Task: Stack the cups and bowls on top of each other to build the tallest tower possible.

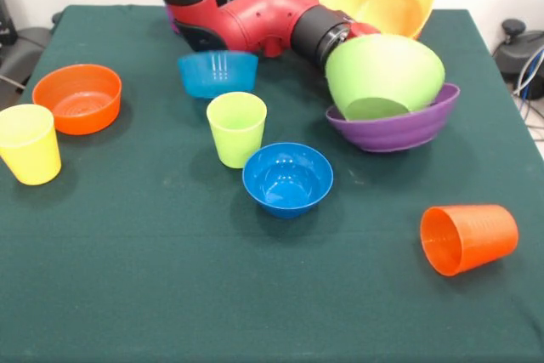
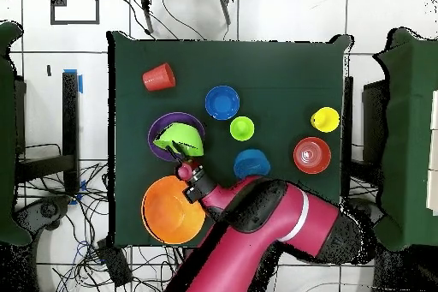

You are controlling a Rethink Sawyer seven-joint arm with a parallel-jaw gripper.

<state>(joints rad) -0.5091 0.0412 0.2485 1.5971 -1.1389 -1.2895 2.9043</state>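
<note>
Visibly three cups (image 1: 236, 127), six bowls (image 1: 288, 178); gripper (image 2: 182, 166) jaw state: cannot tell.

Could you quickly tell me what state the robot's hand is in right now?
Hand: at the tilted green bowl resting in the purple bowl; open or closed cannot be told.

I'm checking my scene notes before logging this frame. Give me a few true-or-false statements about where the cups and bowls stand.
1. The orange cup lies on its side. True.
2. The green bowl rests tilted in the purple bowl. True.
3. The yellow cup sits inside the orange bowl. False: it stands beside it on the table.
4. The dark blue bowl is upside down. False: it opens upward.
5. The green cup stands upright. True.
</note>
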